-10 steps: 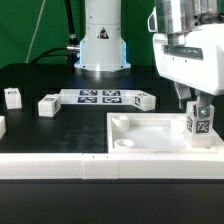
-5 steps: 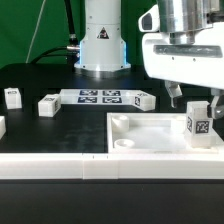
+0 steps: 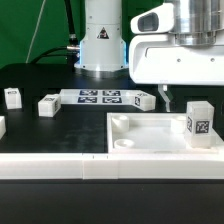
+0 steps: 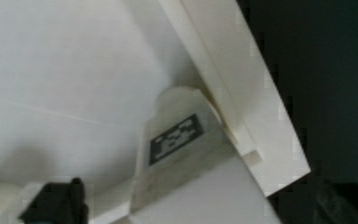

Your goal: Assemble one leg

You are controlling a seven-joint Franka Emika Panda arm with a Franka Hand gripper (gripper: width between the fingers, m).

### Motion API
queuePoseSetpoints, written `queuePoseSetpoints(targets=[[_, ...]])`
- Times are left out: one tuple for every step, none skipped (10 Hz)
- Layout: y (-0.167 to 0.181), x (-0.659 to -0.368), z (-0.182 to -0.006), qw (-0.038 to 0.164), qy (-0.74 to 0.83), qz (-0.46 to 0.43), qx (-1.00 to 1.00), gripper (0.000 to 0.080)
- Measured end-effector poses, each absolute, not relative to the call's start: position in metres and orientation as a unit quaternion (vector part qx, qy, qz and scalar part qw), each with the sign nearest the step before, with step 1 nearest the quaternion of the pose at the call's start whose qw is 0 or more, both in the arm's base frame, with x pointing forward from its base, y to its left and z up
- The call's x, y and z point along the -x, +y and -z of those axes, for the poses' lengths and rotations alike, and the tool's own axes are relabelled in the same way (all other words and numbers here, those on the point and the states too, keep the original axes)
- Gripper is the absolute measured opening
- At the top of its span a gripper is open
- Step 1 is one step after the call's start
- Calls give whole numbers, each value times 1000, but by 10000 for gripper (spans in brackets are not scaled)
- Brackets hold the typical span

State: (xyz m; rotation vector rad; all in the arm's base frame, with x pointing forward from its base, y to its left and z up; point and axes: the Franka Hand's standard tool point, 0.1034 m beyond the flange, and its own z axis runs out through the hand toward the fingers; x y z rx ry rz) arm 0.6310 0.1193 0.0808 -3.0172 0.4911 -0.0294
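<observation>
The tray is lying across the lower part of the exterior view, its raised wall also showing in the wrist view. The gripper is hanging in the upper right of the exterior view, above the tray and carrying nothing. Both fingertips are showing in the wrist view, and the jaws are standing well apart.

The leg is standing upright at the tray's corner on the exterior view's right, its long axis vertical and its tag facing the camera. Whether it is seated in a socket is not showing.

The leg is standing between the open jaws. In my judgement, any regrasp is calling for no shift to the right before a straight descent.
</observation>
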Motion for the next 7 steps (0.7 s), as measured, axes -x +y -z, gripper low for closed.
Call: queuePoseSetpoints(targets=[[120, -630, -80, 34, 104, 13, 994, 649], [119, -630, -80, 29, 61, 14, 998, 649], [116, -631, -79, 28, 28, 18, 999, 649], [116, -631, -79, 28, -4, 19, 999, 649], [116, -631, -79, 28, 2, 19, 999, 623], [116, -631, -79, 28, 2, 19, 999, 489], [116, -631, -79, 28, 2, 19, 999, 353]])
